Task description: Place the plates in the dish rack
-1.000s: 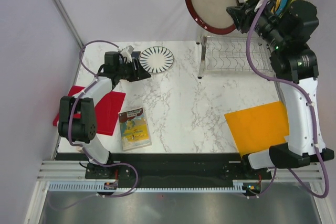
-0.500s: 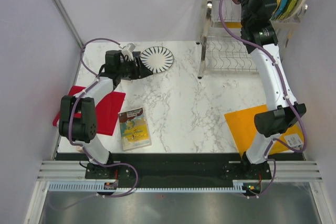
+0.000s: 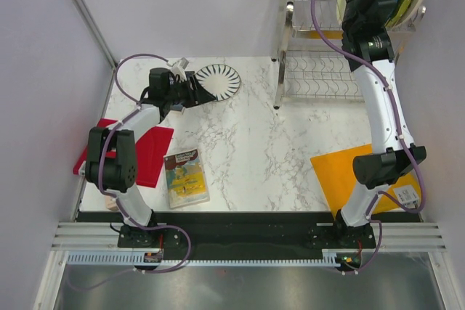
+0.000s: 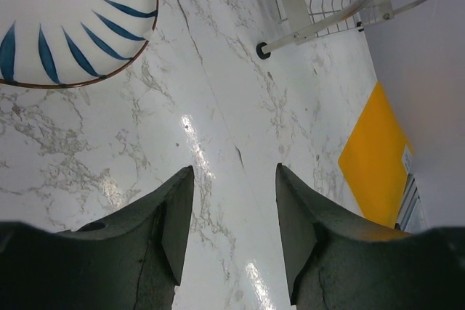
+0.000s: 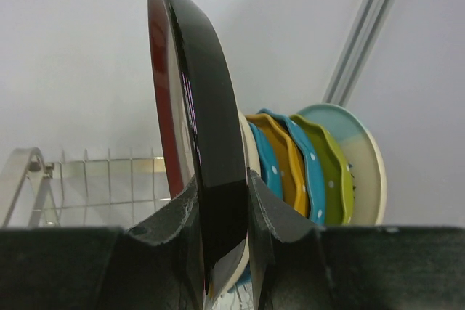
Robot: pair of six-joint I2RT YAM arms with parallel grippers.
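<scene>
Left gripper [image 4: 234, 208] part open, empty, above the table [image 4: 218, 107]; one white plate [image 4: 65, 27] with dark radial stripes lies flat just beyond its fingertips. Right gripper [image 5: 221, 188] clamps one maroon-rimmed plate [image 5: 207, 128], upright and edge-on, at the dish rack [image 5: 109, 179] upper shelf; behind it stand six more plates [image 5: 309, 172]: one cream, two teal, one orange, one green, one cream-and-pale-green

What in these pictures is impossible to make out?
Right wrist view: the right gripper covers the lower edge of the maroon-rimmed plate and its slot in the dish rack.
Left wrist view: the striped plate is cut off by the top-left edges.
Top view: the title of the picture book is too small.
</scene>
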